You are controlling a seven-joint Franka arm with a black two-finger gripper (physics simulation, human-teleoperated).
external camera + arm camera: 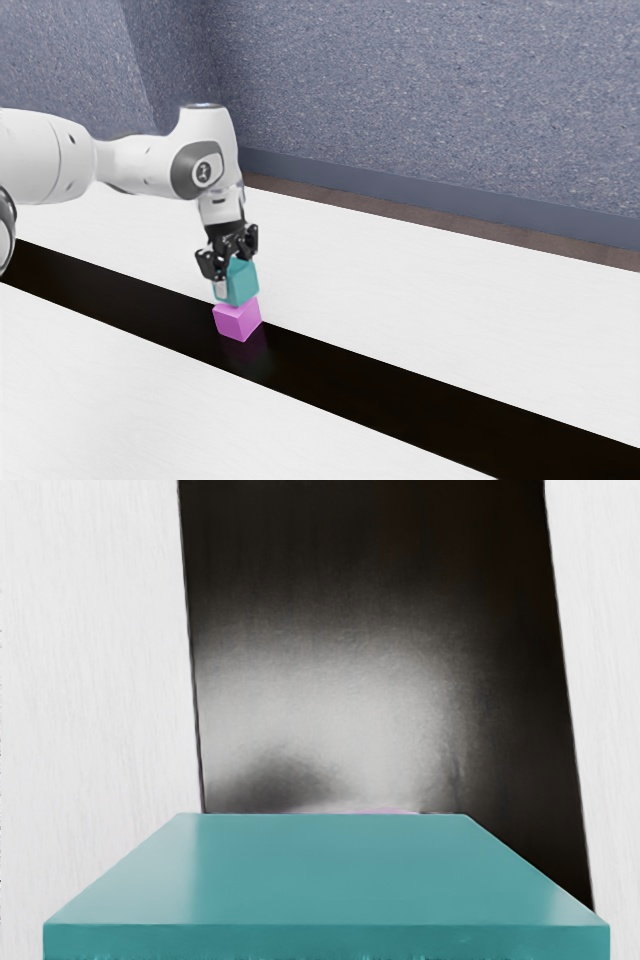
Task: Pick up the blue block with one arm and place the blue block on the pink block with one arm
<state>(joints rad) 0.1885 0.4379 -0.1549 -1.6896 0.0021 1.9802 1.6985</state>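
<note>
Colours: blue block over pink block, on black and white.
The blue block is a plain, unpatterned teal, the same in the wrist view; the pink block is flat magenta-pink; the gripper is black; the arm is white with a grey joint cap; the table is white with a faint grain, crossed from nine to five o'clock by a glossy black stripe with a pale grey sheen; at twelve o'clock the wall is speckled blue-grey above a brown strip.

The upper block sits directly over the lower block.
</note>
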